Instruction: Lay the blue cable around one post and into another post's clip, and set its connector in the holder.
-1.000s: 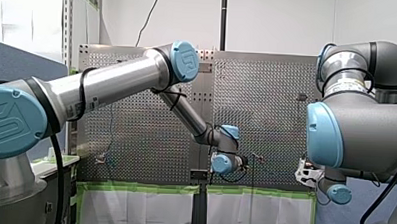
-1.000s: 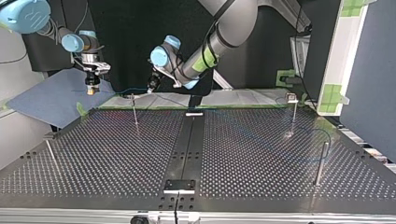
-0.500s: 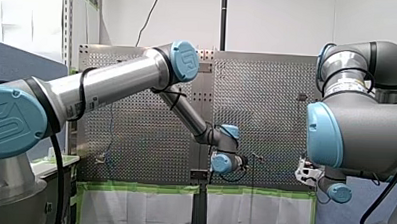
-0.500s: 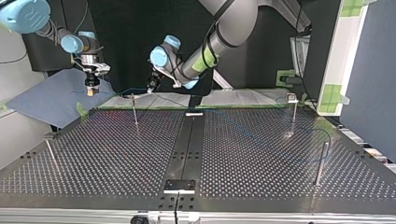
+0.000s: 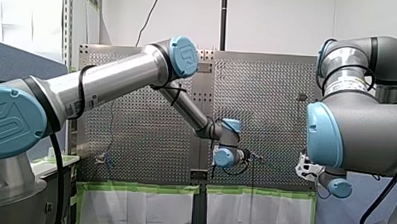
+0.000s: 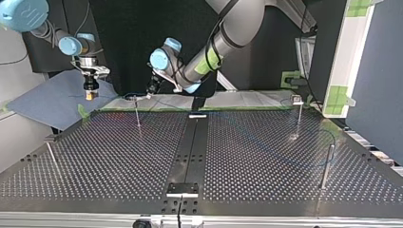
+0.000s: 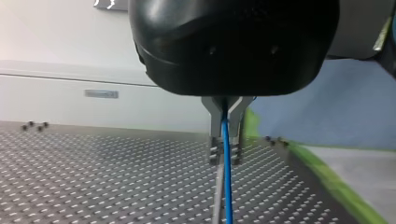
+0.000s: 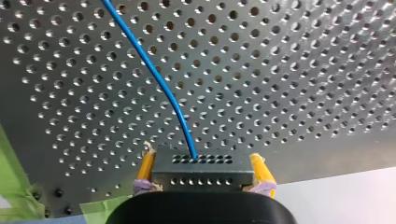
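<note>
Black plate (image 6: 182, 188): nearest us in the top view, at six o'clock. It lies flat on the perforated table (image 6: 119, 161), with a pale strip along its near side.
Plain post (image 6: 327, 166): a bare upright rod at four o'clock.
Boxed-head post (image 6: 298, 118): upright at three o'clock, further back, with a small pale block on top.
Slim post (image 6: 138, 116): upright at nine o'clock, about as far back, with a small fitting on its tip.
Our left gripper (image 7: 225, 156): hangs by the slim post's tip, toward its one o'clock. The body is black and the metal fingers (image 7: 215, 140) are pinched together on the blue cable (image 7: 227, 186).
Our right gripper (image 8: 203, 175): farthest back, at ten o'clock, pointing down over a blue-grey sheet (image 6: 47, 104) beyond the table's corner. Its yellow pads (image 8: 261, 171) clamp the connector (image 8: 203, 165) from both sides.
Connector: a dark grey block held level in the air, with rows of small round holes on two faces.
Cable, look: thin, smooth and bright blue, a single even strand.
Cable, place: one end enters a hole in the connector's upper row and bows away ahead of the right gripper over the table. Another stretch runs straight out from between the left gripper's fingers, just beside the slim post; we cannot tell whether it touches. In the top view a faint blue arc lies near the plain post at four o'clock, and we cannot tell whether it goes round that post.
</note>
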Action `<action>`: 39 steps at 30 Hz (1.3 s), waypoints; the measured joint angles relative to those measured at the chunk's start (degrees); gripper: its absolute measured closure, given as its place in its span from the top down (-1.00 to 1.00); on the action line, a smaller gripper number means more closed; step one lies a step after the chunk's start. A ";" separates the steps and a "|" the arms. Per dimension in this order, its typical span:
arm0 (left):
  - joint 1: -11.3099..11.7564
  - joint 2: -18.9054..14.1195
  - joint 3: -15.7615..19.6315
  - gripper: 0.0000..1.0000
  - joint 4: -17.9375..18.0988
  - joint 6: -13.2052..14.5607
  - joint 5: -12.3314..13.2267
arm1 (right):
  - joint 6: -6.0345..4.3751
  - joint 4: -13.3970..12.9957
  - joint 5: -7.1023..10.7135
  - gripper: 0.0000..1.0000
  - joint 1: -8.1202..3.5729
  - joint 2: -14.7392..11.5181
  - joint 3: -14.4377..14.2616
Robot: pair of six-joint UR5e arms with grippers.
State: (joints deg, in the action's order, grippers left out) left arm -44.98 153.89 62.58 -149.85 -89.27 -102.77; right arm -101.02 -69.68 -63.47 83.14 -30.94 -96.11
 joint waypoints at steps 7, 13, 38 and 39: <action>0.20 -0.54 -0.08 -1.00 -0.26 -0.74 0.09 | -0.19 0.13 -0.11 -1.00 -0.11 -0.37 0.00; 0.38 -0.54 1.56 -1.00 0.03 -1.75 1.03 | -0.24 0.48 -0.49 -1.00 -0.13 -0.40 0.00; 2.32 -0.38 4.18 -1.00 1.61 -4.21 3.57 | -2.11 0.64 -0.54 -1.00 0.07 -0.40 0.13; 2.35 -0.36 4.18 -1.00 1.62 -4.24 3.67 | -2.11 0.66 -0.54 -1.00 0.14 -0.40 0.18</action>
State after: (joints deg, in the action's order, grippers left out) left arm -42.63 153.54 66.76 -148.23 -93.51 -99.09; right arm -103.12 -69.02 -64.01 83.28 -31.35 -95.93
